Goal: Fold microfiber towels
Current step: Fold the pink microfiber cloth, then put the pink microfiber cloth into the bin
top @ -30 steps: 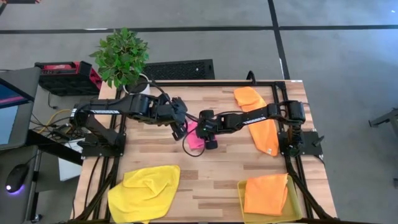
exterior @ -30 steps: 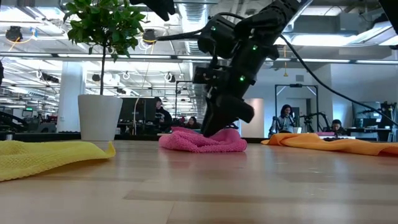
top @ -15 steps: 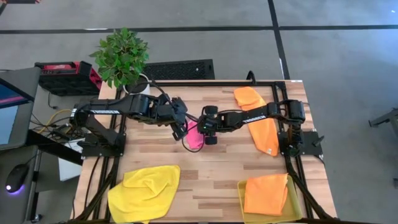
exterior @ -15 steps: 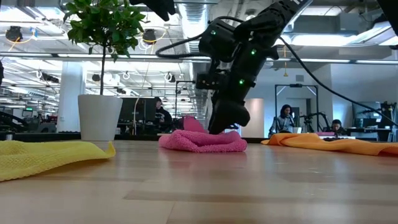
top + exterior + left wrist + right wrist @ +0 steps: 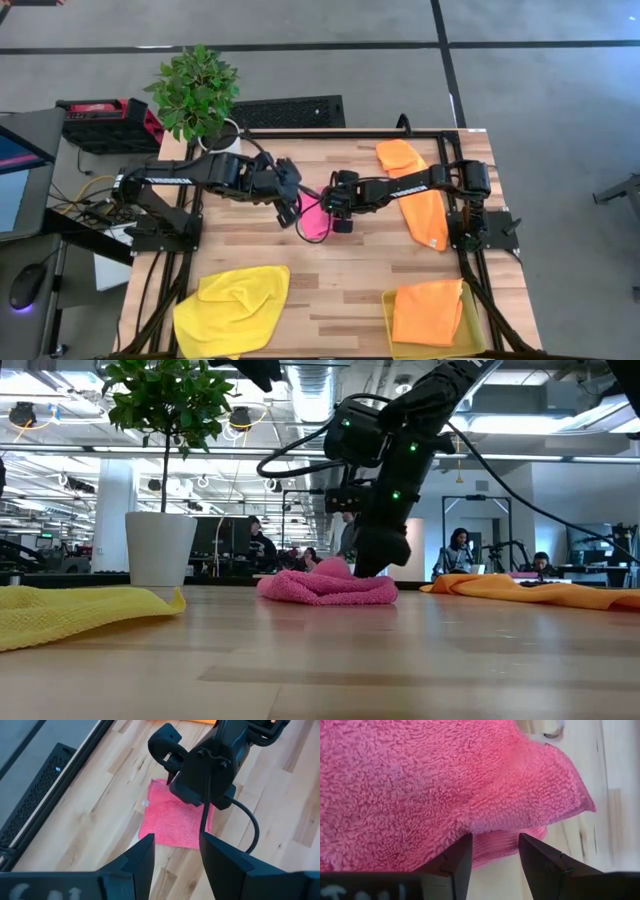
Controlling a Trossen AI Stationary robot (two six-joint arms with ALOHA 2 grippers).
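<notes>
My right hand (image 5: 338, 204) hangs directly over the pink towel (image 5: 314, 218) at the middle of the bench (image 5: 360, 262), fingers apart with a narrow gap, pointing down at the cloth; in the right wrist view the folded towel edge (image 5: 510, 842) lies between them. My left hand (image 5: 291, 205) hovers just beside the towel on its other side, fingers apart, holding nothing. The yellow towel (image 5: 235, 308) lies at the near left corner. One orange towel (image 5: 420, 200) lies under my right arm; the other (image 5: 428, 312) rests in the tray (image 5: 388, 322).
</notes>
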